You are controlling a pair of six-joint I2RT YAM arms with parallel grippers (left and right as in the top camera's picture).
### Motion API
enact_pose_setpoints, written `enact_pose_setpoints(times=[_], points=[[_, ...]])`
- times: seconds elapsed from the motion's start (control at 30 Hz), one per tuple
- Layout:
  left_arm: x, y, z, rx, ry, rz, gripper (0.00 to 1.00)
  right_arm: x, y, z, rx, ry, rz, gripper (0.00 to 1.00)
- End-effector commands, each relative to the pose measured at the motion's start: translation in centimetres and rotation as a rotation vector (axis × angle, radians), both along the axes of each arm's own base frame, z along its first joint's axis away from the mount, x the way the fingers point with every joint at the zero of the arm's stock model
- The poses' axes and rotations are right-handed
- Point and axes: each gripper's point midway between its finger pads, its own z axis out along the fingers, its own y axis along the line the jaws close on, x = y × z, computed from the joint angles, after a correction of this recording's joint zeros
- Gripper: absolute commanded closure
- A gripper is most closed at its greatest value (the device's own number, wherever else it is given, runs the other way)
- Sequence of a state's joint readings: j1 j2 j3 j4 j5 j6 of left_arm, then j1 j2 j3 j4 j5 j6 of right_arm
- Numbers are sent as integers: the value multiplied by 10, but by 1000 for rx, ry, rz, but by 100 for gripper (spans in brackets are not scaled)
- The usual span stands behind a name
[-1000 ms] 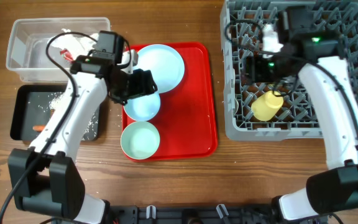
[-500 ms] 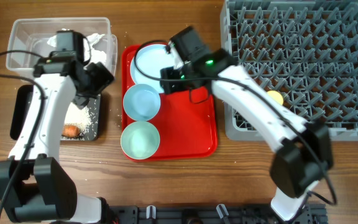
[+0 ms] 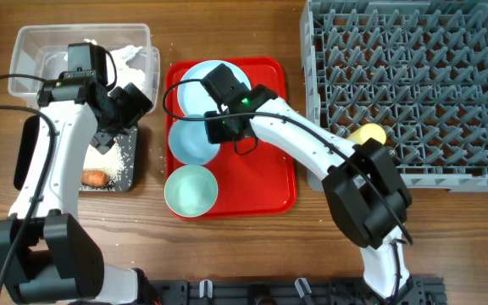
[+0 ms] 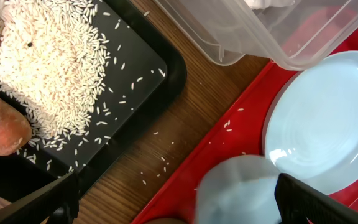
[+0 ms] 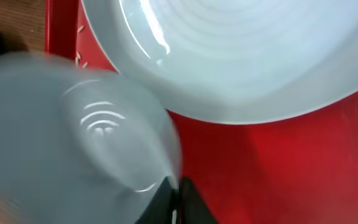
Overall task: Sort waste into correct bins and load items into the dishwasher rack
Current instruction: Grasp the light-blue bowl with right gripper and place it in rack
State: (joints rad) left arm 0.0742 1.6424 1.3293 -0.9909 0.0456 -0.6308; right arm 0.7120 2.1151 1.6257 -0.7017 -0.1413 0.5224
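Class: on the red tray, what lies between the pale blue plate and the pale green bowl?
The pale blue bowl lies between the plate and the green bowl; the overhead view shows it.

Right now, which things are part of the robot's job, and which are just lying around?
Job: pale blue plate, pale blue bowl, pale green bowl, yellow cup, dishwasher rack.
Lying around: clear tub, black tray, carrot, rice, white tissue, red tray, wooden table.

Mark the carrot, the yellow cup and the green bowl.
carrot (image 3: 97, 178): overhead view, middle of its orange body.
yellow cup (image 3: 368, 134): overhead view, its visible side.
green bowl (image 3: 191, 191): overhead view, centre of its inside.
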Motion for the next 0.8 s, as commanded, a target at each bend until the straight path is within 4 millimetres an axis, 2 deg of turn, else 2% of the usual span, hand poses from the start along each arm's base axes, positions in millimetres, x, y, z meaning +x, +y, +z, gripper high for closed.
enact_pose_setpoints(times=[0.0,0.03,0.1,0.13,0.17,0.23,0.27,0.3,0.33,0.37,0.4,0.5,0.53,0.63,0.77], points=[[2,3,11,14,-32,12,0,1,-4,-12,-20,19,-32,96],[2,3,11,14,-31,12,0,2,-3,-7,-11,10,-34,96],[2,3,11,14,-31,12,0,12,-8,22,6,-56,-52,96],[2,3,11,14,-32,12,0,17,-15,44,18,-99,-64,96],[2,3,11,14,-31,11,0,24,-29,75,22,-164,-94,96],[2,3,11,14,-32,11,0,36,-61,120,5,-273,-167,96],[2,3,11,14,-32,12,0,44,-89,150,-26,-357,-231,96],[2,3,11,14,-32,12,0,53,-132,188,-88,-476,-327,96],[2,3,11,14,-32,12,0,58,-174,218,-164,-572,-427,95],[2,3,11,14,-32,12,0,60,-208,238,-239,-643,-502,96],[2,3,11,14,-32,12,0,61,-261,263,-394,-736,-618,96],[2,3,11,14,-32,12,0,59,-330,288,-718,-821,-752,96],[2,3,11,14,-32,12,0,64,-343,289,-831,-820,-730,96],[2,3,11,14,-32,12,0,90,-345,277,-1003,-800,-596,96],[2,3,11,14,-32,11,0,123,-337,247,-1158,-758,-436,96]])
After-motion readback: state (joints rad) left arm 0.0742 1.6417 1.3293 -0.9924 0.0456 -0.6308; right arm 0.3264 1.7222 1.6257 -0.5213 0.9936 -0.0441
